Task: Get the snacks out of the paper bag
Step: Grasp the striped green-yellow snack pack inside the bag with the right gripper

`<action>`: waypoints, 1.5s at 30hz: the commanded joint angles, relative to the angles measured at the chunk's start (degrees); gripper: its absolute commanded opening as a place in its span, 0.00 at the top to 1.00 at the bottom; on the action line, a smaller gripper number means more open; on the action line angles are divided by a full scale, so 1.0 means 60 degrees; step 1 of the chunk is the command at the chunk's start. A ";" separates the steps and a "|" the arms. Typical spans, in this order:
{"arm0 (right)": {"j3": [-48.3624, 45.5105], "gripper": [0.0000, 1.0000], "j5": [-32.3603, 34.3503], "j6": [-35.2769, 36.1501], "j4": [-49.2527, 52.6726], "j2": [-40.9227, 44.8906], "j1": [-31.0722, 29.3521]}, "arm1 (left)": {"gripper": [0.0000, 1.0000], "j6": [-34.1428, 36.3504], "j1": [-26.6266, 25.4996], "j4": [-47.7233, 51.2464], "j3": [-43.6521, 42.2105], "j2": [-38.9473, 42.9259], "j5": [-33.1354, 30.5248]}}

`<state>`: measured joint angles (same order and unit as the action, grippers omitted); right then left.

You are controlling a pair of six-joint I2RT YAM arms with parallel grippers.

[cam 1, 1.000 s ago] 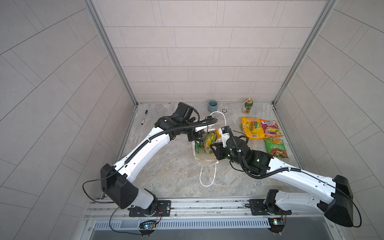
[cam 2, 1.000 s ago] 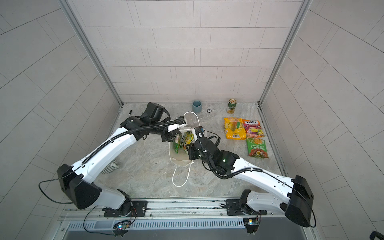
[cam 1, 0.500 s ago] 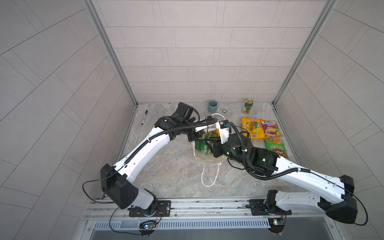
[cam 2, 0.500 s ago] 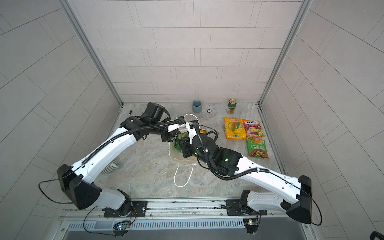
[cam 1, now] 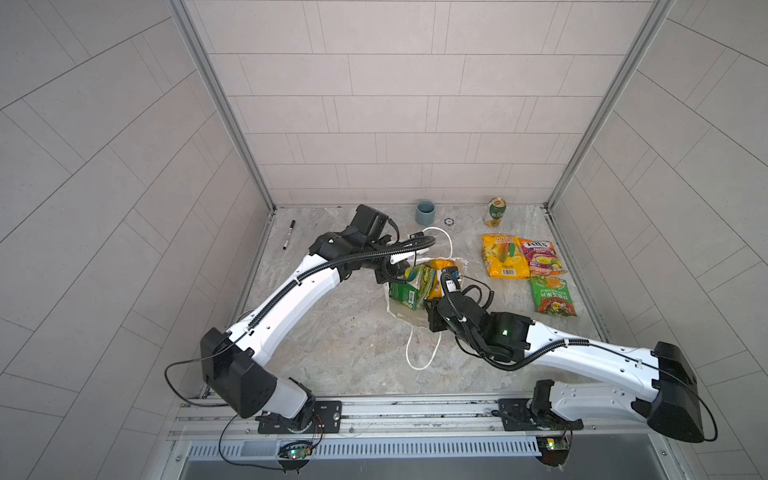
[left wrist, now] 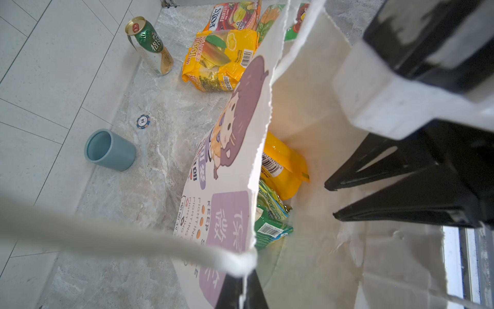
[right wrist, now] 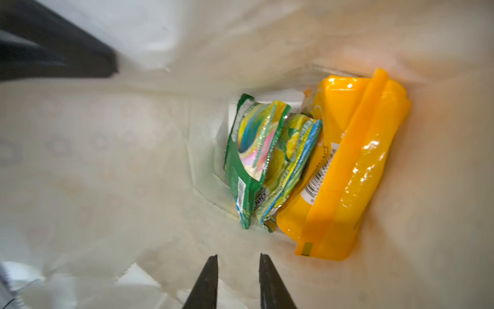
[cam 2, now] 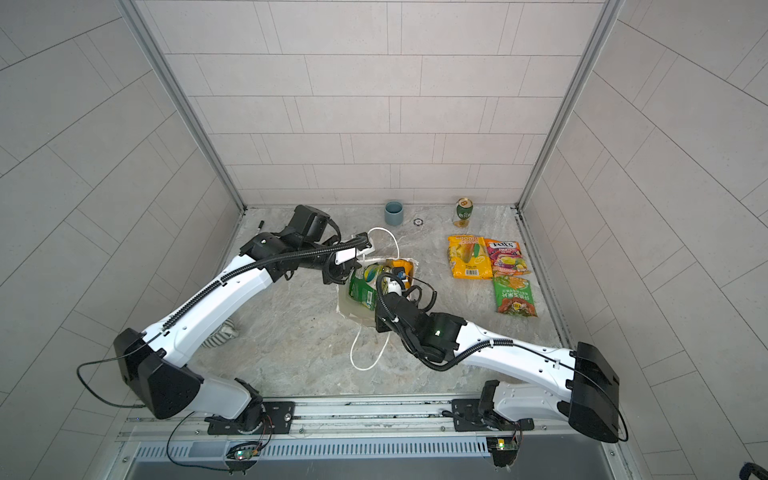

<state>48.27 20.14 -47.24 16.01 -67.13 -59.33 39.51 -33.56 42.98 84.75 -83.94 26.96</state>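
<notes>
Nosing into the paper bag (cam 1: 405, 318), the right gripper (right wrist: 238, 256) has eased back from its farther reach of a moment ago. Its jaws stand a narrow gap apart and empty, so no packet has come out, and the bagged snacks (right wrist: 248, 160) lie deep below. The left gripper (left wrist: 243, 277) stays clamped on the torn rim. Paper walls crowd close. Beyond, unpacked snacks (cam 1: 505, 255) lie on the worktop (cam 1: 353, 332), with open room beside them.
</notes>
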 commanded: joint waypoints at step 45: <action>0.2055 0.53 0.0143 -0.0552 -0.0775 -0.3461 0.0964 | 1.00 0.0066 -0.0186 -0.0088 0.0040 0.0192 0.0307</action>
<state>59.31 19.75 -48.47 10.90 -86.59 -53.67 39.48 -33.91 42.04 84.73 -83.88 26.44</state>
